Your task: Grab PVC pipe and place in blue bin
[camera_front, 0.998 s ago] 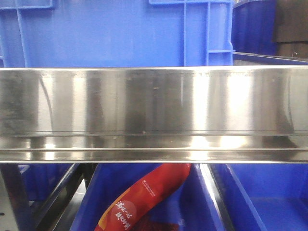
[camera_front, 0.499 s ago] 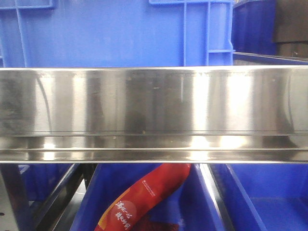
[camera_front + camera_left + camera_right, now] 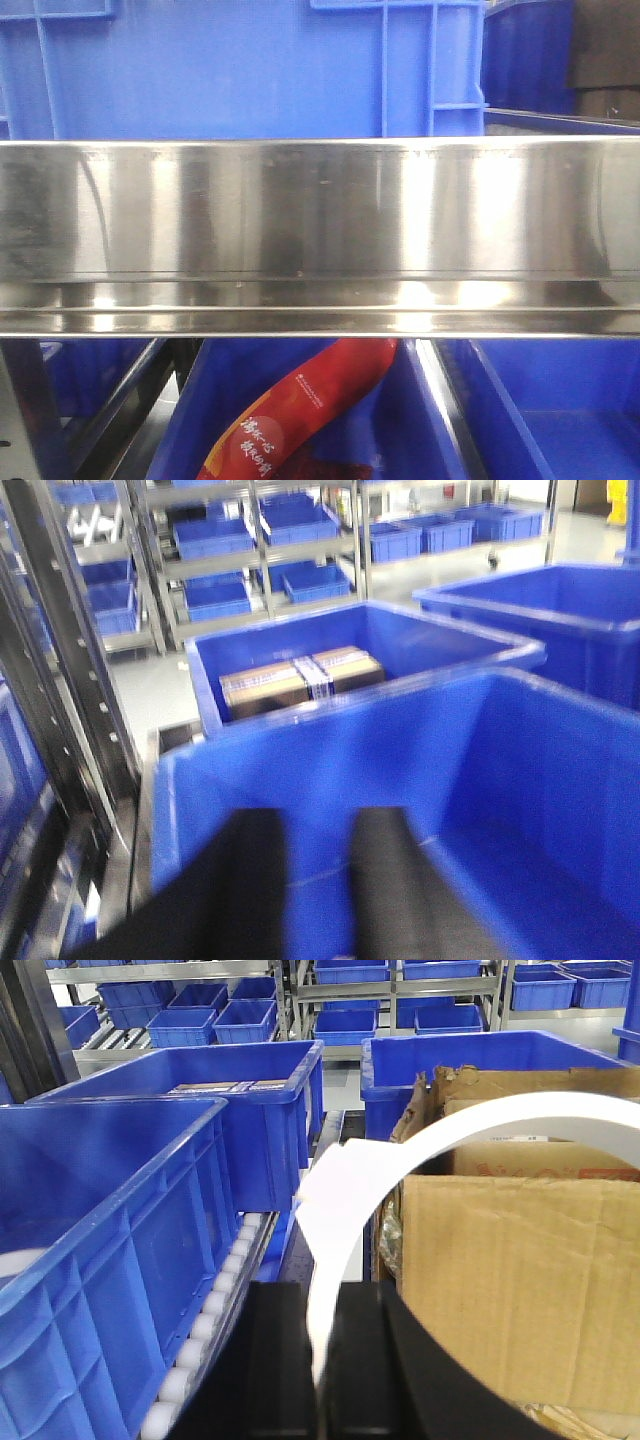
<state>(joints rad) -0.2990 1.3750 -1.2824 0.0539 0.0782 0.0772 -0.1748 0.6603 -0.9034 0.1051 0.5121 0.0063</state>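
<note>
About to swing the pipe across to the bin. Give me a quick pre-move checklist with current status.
1. Right hand grip on PVC pipe: ok, pipe sits clamped in it.
2. Blue bin open and in view: ok, left of the right hand.
3. Pipe above bin: not ok, it curves right, toward the cardboard box.
4. Left hand free: ok, open, holding nothing.
5. Front view of arms: cannot tell, steel shelf beam fills it.

steel rail (image 3: 320,215), red packet (image 3: 300,405), cardboard box (image 3: 520,1280)
</note>
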